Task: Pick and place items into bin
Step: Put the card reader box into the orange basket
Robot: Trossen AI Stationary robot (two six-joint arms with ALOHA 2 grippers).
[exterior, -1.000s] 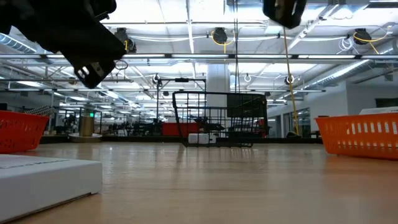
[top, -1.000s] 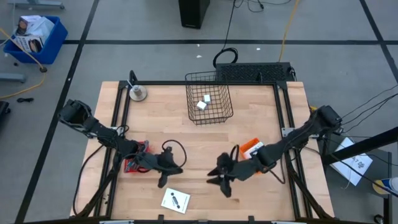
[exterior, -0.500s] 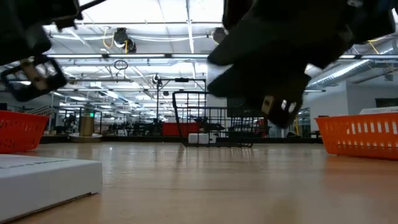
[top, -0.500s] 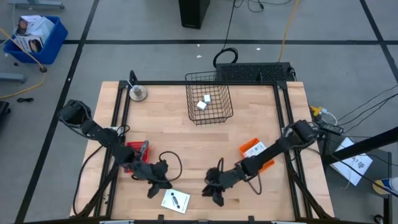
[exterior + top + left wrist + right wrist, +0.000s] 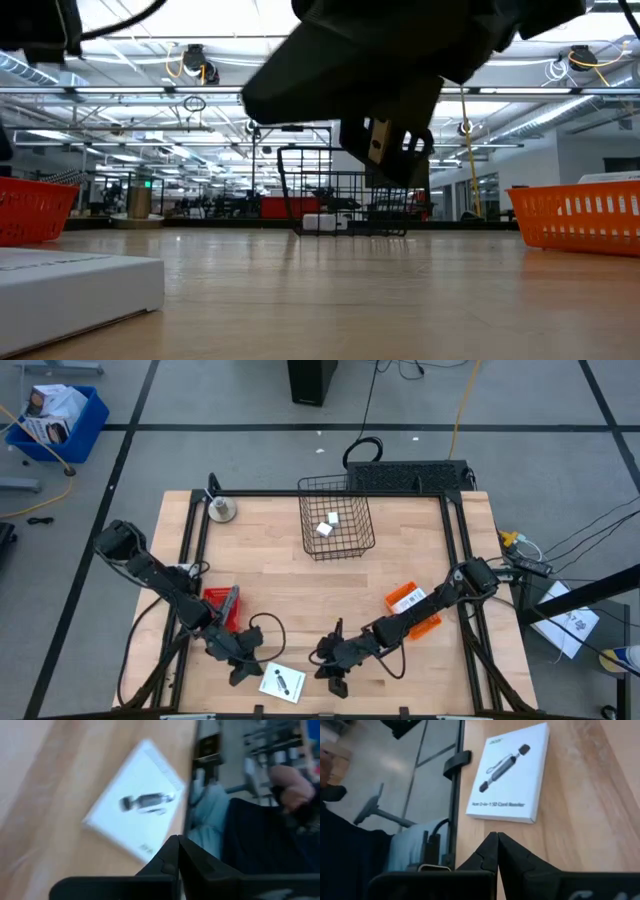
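On the table (image 5: 280, 575), the wire bin (image 5: 336, 525) holds two white blocks (image 5: 328, 525). Both arms reach its near edge: left pincer (image 5: 240, 672) and right pincer (image 5: 335, 678), each closed and empty, flank the white card (image 5: 282, 682).

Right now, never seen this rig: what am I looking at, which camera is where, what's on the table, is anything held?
Two dark robot arms work at a wooden table. One camera looks straight down, one sits at table height, and one rides on each wrist.

On the table: a wire basket holding small white blocks, a red bin, an orange bin, and a flat white box near the front edge.

The left gripper and right gripper sit either side of that box, both shut and empty.
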